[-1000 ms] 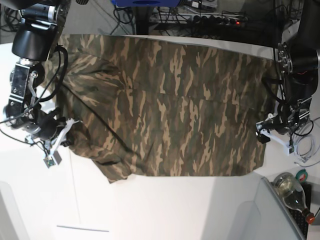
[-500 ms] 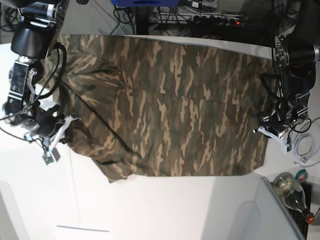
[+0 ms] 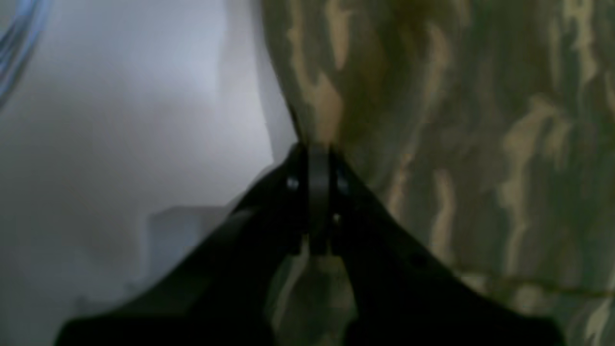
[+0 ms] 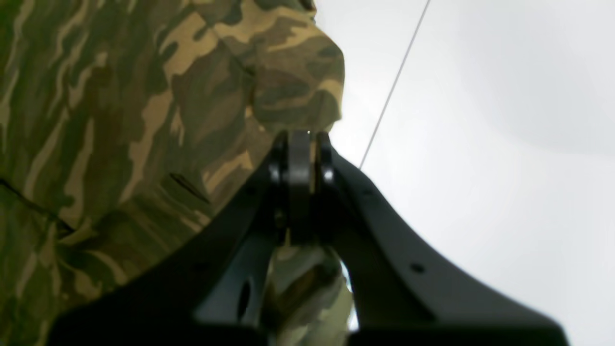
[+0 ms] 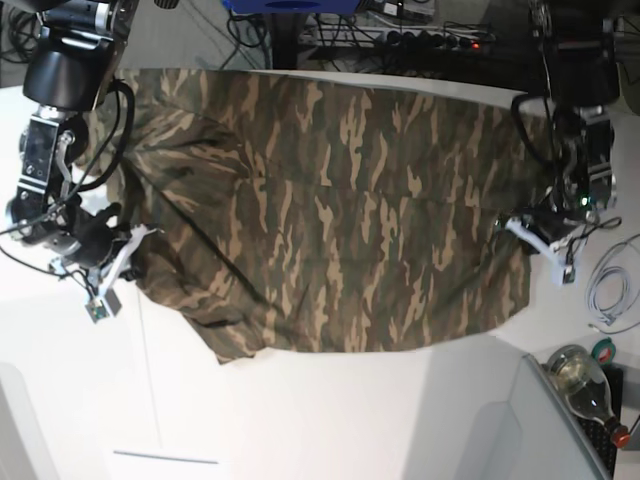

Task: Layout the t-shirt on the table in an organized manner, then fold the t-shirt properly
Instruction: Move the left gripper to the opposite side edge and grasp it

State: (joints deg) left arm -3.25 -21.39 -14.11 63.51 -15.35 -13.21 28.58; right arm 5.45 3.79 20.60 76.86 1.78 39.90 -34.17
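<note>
Camouflage cloth of the t-shirt (image 5: pixel 330 215) is spread over the white bench (image 5: pixel 300 420), with one side bunched up and wrinkled beside the right hand (image 5: pixel 105 275). An edge of the cloth is pinched tight in the right hand, and the wrist view shows the fold caught between its closed tips. The other edge is pinched just as tight in the left hand (image 5: pixel 540 238), at the far side of the shirt. The step in hand looks like the laying out. For it to be done well, both edges should be pulled gently apart and lifted only a little, so that the wrinkles near the right hand are drawn flat and the cloth is not dragged off the bench. A glass bottle (image 5: pixel 585 385) and a coil of white cable (image 5: pixel 615 295) lie close beside the left hand, past the shirt's edge, and could be knocked if that hand is swung outward. Dark wires (image 5: pixel 400 35) hang beyond the far rim, well apart from both hands.
</note>
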